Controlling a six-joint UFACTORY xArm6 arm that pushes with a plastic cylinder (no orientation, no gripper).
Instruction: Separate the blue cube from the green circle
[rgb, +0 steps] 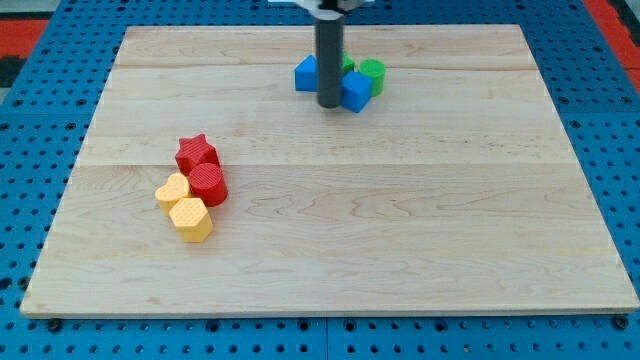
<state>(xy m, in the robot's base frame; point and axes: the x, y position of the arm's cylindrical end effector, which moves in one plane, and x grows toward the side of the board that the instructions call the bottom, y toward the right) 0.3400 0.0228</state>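
Observation:
A blue cube (357, 92) sits near the view's top centre of the wooden board, touching a green circle (373, 73) just above and to its right. A second blue block (306, 74) lies to the left, and a bit of another green block (347, 66) shows behind the rod. My tip (328, 104) stands on the board between the two blue blocks, right against the blue cube's left side. The rod hides part of the cluster.
A red star (196, 153), a red cylinder (208, 184) and two yellow blocks (173, 191) (191, 219) cluster at the view's left. The wooden board (400, 220) lies on a blue pegboard surface (40, 60).

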